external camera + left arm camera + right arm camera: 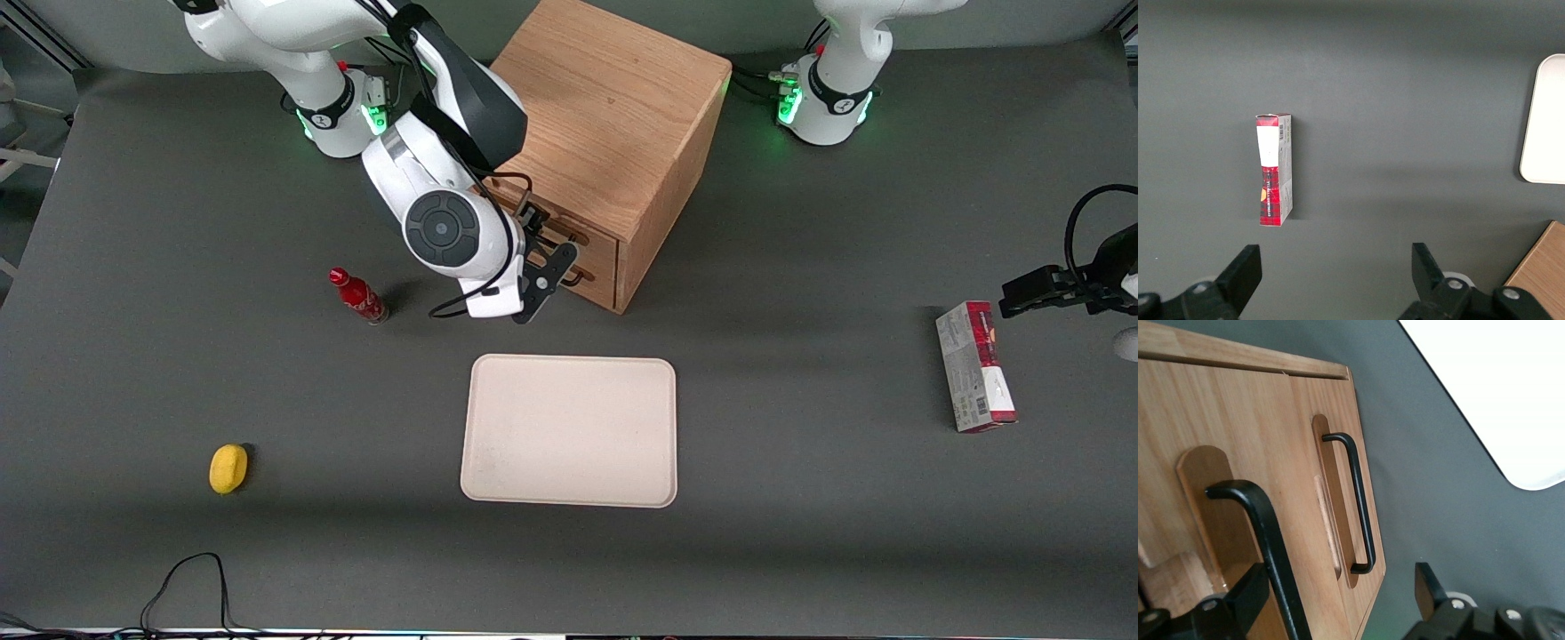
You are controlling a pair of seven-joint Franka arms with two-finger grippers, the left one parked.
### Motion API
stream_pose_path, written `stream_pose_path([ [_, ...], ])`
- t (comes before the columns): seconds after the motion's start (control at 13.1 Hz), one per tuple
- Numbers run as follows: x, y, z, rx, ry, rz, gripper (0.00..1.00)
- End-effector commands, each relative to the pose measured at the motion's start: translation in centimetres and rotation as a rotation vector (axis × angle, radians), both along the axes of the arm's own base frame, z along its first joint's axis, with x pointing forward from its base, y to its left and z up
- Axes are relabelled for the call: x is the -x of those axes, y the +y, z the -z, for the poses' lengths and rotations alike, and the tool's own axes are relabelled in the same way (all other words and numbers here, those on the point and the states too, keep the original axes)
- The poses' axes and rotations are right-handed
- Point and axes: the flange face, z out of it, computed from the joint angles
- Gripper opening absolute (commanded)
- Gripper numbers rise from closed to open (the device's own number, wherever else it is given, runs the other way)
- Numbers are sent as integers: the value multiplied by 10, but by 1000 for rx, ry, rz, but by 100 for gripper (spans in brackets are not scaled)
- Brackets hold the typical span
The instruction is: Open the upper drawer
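- The claw (1331, 603) sits right at the front of the oak cabinet (613, 98), fingers (1238, 600) spread, with the upper drawer's black handle (1265, 533) running between them, not yet pinched.
- The upper drawer (1211, 407) is the topmost one, seemingly flush and unopened; the lower drawer's handle (1358, 500) lies just beside it.
- Risk: closing off-centre could let the bar slip out during the pull.
- Risk: a skewed pull may jam the drawer or drag the cabinet across the worktop (800, 533) toward the tray (569, 431).
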Motion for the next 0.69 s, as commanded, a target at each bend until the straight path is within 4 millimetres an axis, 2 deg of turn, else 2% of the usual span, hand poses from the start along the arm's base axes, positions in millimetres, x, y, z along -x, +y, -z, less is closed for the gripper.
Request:
stream_pose_path([
  [0.0,1,-1,5,-9,24,-15,97],
  [0.31,2,-2,14,4,35,-18,97],
  [0.61,-6,-11,20,-10,29,-53,99],
])
